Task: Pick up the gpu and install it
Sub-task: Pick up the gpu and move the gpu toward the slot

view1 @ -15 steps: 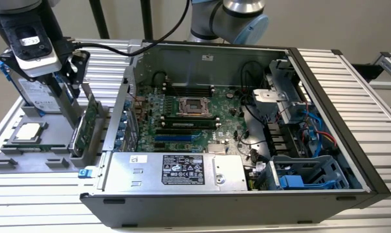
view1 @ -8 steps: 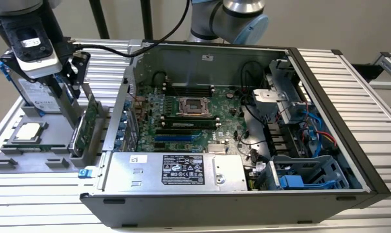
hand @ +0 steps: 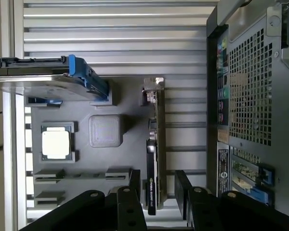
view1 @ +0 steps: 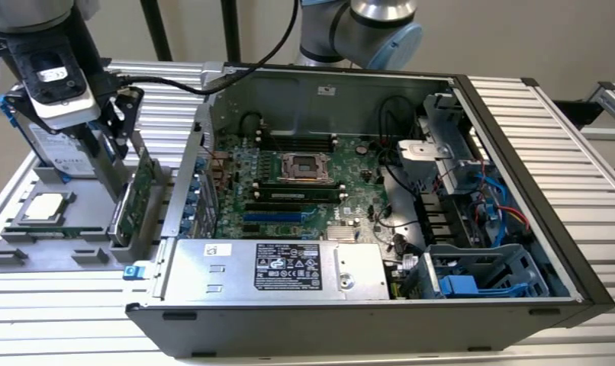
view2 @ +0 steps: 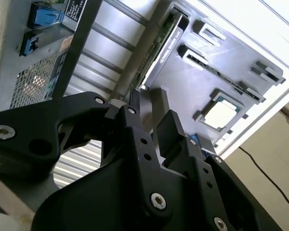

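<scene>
Hand (hand: pixel 158 175) vert., tips down, fingers apart

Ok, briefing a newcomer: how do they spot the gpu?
At the exterior view's left of the open computer case lies a grey tray. The gpu stands on edge at its case-side rim: a thin green card, unlike the flat square chip and blue-railed drive.

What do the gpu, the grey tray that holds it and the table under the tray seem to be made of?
The gpu: a green circuit board with a shiny silver end bracket, probably metal. The grey tray: matte, even grey with moulded pockets, so likely plastic. The table: ribbed silvery slats that catch the light, probably aluminium.
</scene>
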Available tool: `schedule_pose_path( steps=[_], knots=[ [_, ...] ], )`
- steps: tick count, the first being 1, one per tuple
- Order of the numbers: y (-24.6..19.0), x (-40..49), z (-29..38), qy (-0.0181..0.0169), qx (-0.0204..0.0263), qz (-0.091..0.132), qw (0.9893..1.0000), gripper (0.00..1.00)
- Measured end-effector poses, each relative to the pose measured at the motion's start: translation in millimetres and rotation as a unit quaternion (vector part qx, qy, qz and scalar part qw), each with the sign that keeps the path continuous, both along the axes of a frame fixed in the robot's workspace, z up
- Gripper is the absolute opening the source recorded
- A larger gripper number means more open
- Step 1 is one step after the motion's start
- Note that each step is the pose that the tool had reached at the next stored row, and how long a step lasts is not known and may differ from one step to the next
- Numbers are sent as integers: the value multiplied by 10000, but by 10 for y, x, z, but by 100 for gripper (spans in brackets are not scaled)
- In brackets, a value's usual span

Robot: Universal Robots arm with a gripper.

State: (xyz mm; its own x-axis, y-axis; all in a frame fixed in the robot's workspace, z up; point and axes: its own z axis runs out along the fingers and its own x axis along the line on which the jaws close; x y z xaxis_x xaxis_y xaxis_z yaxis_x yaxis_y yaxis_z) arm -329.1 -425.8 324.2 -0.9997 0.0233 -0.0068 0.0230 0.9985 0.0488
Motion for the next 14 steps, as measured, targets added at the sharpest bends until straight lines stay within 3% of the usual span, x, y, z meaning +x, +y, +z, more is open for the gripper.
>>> schedule_pose_path(
  steps=[7,14],
  knots=[
    [0,0,-63,1,0,-48,10000,100],
    [0,0,-129,32,-1,-49,10000,100]
  ],
)
